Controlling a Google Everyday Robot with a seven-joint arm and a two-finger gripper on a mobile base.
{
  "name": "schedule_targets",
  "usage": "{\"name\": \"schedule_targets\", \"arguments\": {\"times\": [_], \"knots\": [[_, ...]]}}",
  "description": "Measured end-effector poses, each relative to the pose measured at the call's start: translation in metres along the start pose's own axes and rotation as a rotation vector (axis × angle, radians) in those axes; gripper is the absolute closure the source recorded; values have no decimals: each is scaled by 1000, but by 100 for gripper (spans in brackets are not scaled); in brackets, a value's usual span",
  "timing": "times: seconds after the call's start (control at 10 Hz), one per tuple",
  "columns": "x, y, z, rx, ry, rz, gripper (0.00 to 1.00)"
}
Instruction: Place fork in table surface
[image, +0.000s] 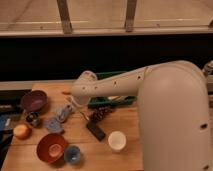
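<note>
Claw (75, 103) sits low under the arm's tip, over the worktop (127, 125), clamped shut on what looks like the fork (81, 113) slanting toward the black bar (95, 130): we're mid-placement, and next comes putting it into the green tray and letting go

The gripper (75, 102) hangs centre-left above the desk (127, 122), tray (125, 101) behind it, bowls (51, 146) lower left, cup (117, 140) lower centre.
</note>
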Motion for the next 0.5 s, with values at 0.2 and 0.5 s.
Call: {"name": "schedule_targets", "arguments": {"times": [0.2,0.5], "knots": [[-16,-20,-25,-20,-69,-8,86],[-34,-43,-29,-82,-178,-34,86]]}}
